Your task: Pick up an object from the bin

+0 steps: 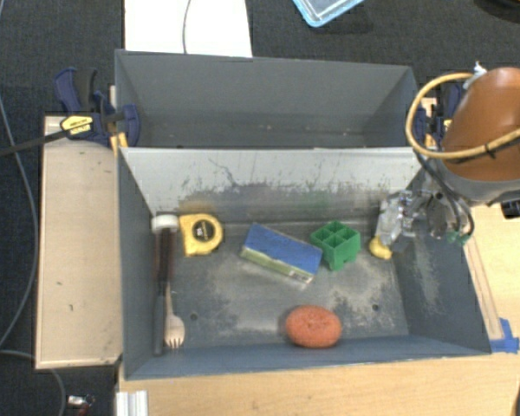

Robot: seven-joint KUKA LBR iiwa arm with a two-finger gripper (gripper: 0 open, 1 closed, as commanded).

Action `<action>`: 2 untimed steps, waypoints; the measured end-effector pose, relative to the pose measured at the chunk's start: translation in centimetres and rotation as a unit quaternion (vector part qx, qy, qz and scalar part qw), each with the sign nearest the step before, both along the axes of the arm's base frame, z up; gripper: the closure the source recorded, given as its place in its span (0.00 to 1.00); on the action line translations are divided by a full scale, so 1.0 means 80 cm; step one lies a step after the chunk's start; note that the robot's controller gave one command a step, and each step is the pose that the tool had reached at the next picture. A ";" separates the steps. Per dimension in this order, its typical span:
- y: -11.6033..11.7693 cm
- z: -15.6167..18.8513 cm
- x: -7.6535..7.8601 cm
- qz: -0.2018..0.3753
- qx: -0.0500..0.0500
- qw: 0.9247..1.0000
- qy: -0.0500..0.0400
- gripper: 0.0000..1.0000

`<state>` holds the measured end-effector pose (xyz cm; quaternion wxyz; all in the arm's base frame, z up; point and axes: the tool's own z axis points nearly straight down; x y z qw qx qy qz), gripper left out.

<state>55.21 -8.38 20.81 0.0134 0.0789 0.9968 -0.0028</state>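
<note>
**Grey bin, gripper close above a small yellow piece at the right wall**

A dark floor point(43, 33) lies behind the grey metal bin point(269, 102), whose scuffed bottom carries a handful of loose things spread well apart. The arm comes in from the right, and its gripper point(393, 222) sits low against the foot of the right-hand slope, near the back corner. Whether it stands apart or closed cannot be told from this angle, and nothing can be seen held in it.

The thing nearest to it is a small yellow piece point(380, 250), lying on the bin floor just beside the gripper's tip, a little toward the front and toward the left in the view. It is too small to read a long axis or a clear shape. A green studded block point(336, 243) rests near it on the left. Further left lie a blue pad with a pale underside point(282, 251), set at a slant, and then a yellow tape measure point(200, 233). A long dark-handled tool point(165, 276) runs front to back along the left wall, and an orange-red lump point(312, 327) sits alone near the front wall.

By my judgement the pick turns on that short offset: the yellow piece is down and slightly left of the gripper, with the sloping wall crowding it on the right and the green block leaving little room on the other side.
</note>
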 end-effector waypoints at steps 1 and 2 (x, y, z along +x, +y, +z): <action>0.019 -0.024 0.006 0.016 -0.001 1.000 -0.001 1.00; 0.024 -0.032 0.007 0.018 0.000 1.000 0.000 1.00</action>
